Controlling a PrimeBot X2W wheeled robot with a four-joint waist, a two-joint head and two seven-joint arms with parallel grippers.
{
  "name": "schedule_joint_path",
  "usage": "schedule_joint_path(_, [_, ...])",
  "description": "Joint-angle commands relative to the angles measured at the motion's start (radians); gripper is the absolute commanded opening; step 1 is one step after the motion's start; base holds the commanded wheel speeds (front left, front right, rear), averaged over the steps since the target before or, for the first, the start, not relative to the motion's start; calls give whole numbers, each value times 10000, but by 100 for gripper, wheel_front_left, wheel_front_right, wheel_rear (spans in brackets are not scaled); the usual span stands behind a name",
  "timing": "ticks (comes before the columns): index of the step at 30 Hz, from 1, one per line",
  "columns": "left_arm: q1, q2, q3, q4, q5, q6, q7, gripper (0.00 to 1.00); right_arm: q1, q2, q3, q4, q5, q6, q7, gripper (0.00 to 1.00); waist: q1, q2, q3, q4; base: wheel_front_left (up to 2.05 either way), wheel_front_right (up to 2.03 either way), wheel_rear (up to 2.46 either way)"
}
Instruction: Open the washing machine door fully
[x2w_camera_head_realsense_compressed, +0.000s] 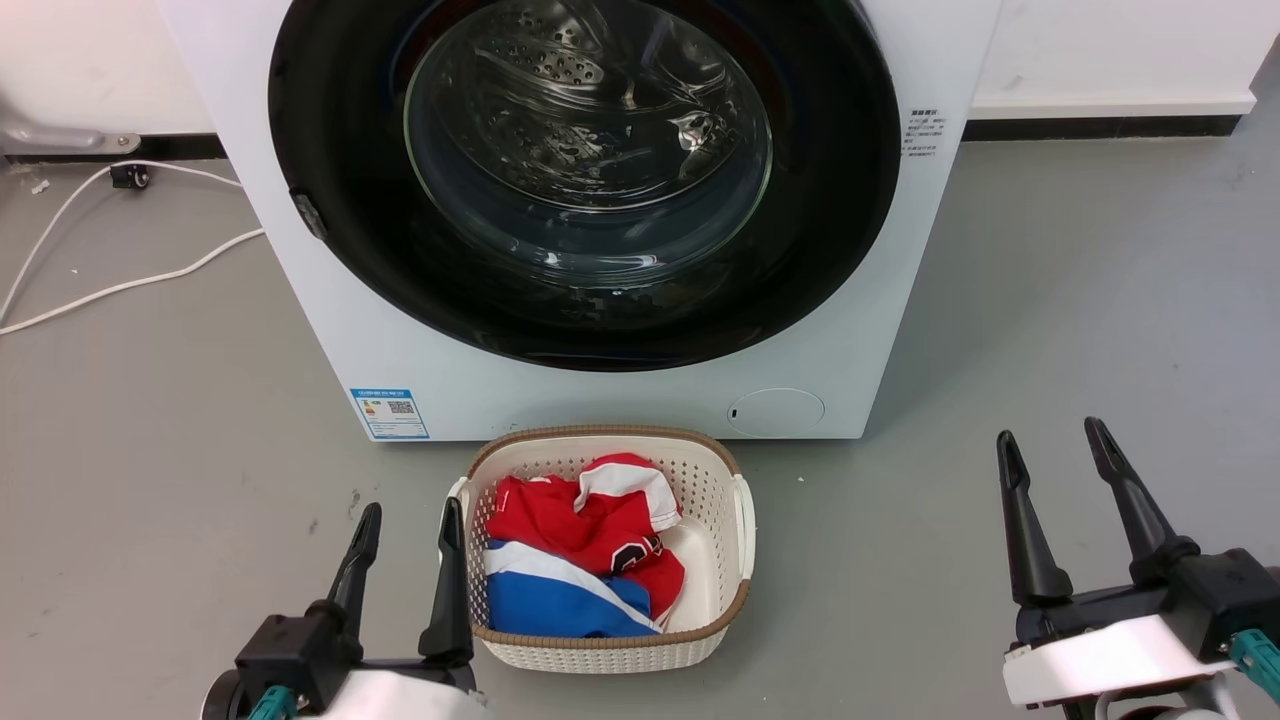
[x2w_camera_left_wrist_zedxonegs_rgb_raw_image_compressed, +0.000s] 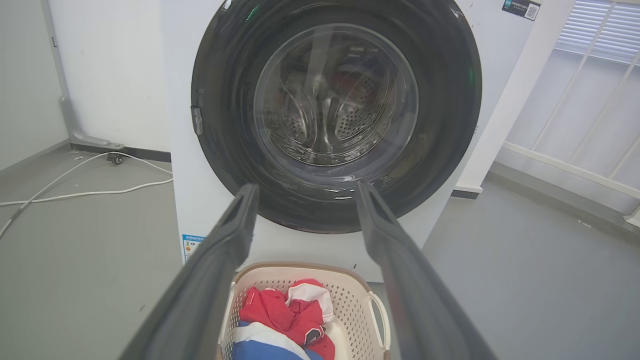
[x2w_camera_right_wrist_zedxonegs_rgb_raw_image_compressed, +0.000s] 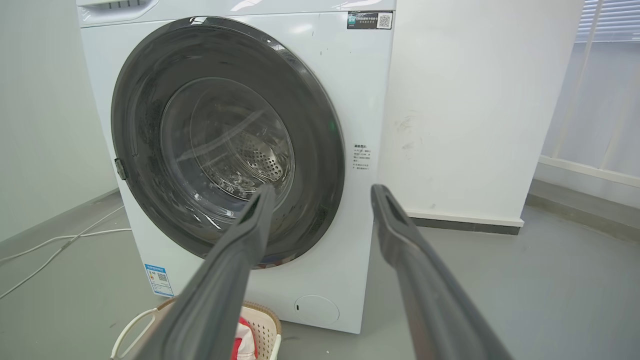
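**A:** Where's the door?

**B:** The washing machine door (x2w_camera_head_realsense_compressed: 588, 150) sits flat against the front of the washing machine (x2w_camera_head_realsense_compressed: 600, 405), straight ahead. It looks shut, so I'd say the job hasn't started.

**A:** And the grippers?

**B:** Both are held well above the floor, well short of the machine. The left gripper (x2w_camera_head_realsense_compressed: 412, 505) is higher than the laundry basket (x2w_camera_head_realsense_compressed: 600, 652), and the right gripper (x2w_camera_head_realsense_compressed: 1049, 430) is out to the right. Each has its jaws apart with nothing between them.

**A:** How will the door handle?

**B:** My guess is stiff and fairly heavy. It's a rigid black ring around a thick glass bowl, swinging on a hinge. The glossy face gives the fingers no purchase, and the glass is nothing to push against.

**A:** So where to take hold?

**B:** There's a small grey catch (x2w_camera_head_realsense_compressed: 308, 215) on the rim, on the robot's left. I'd hook a finger behind the edge there and pull outwards. The hinge is probably opposite, though I can't see it.

**A:** Any risk?

**B:** The latch may need a firm tug before it lets go. Also, the basket, with its red and blue clothes (x2w_camera_head_realsense_compressed: 580, 555), stands close in front, below the door. The swing should pass above it, but an arm reaching in could knock it.
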Motion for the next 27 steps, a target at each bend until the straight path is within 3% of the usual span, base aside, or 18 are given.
schedule_joint_path(1, [154,-95,183,-50,245,-224,-100,100,80,-14,-35,-1,-40,-3,-105,100,0,0,2,-4,0,0,0])
schedule_joint_path(7, [315,-351,713,311,644,-1180,-217,100,214,-14,-49,430,295,-3,-233,100,0,0,-28,-22,0,0,0])
schedule_joint_path(17, [491,-412,611,226,1848,-1106,-405,100,295,-11,37,680,-189,-3,-405,100,0,0,-49,-84,0,0,0])
schedule_joint_path(27, [593,-414,699,246,1574,-1137,-507,100,354,-10,101,768,-113,-5,-491,100,0,0,-103,-112,0,0,0])
